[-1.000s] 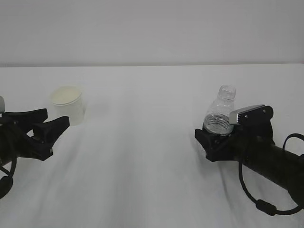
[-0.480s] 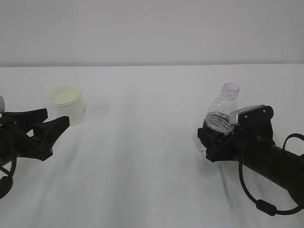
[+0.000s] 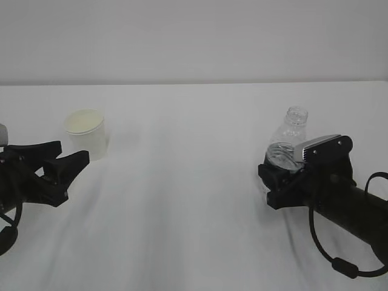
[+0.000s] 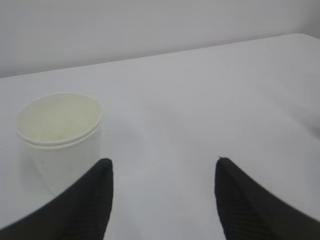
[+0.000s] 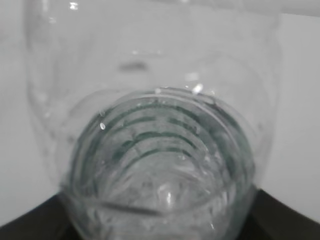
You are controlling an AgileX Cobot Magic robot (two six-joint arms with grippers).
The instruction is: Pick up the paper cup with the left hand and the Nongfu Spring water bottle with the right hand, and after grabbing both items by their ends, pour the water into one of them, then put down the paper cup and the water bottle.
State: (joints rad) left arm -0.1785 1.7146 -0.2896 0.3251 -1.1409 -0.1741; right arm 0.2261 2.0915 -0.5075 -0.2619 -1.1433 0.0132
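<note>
On the table (image 3: pixel 200 200) — one paper cup (image 3: pixel 86 133) beside the wide left hand (image 3: pixel 57 165), one bottle (image 3: pixel 286 144) clasped by the right hand (image 3: pixel 280 182).

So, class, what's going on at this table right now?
Two robot arms work at a white table. The right gripper is closed around the lower part of the water bottle, a clear bottle with no cap, which stands roughly upright with its neck rising above the gripper. The left gripper is open and empty, just short of the paper cup, which stands upright on the table. In the left wrist view the cup sits off to the left of the gap between the fingers. Nothing has been poured yet.
</note>
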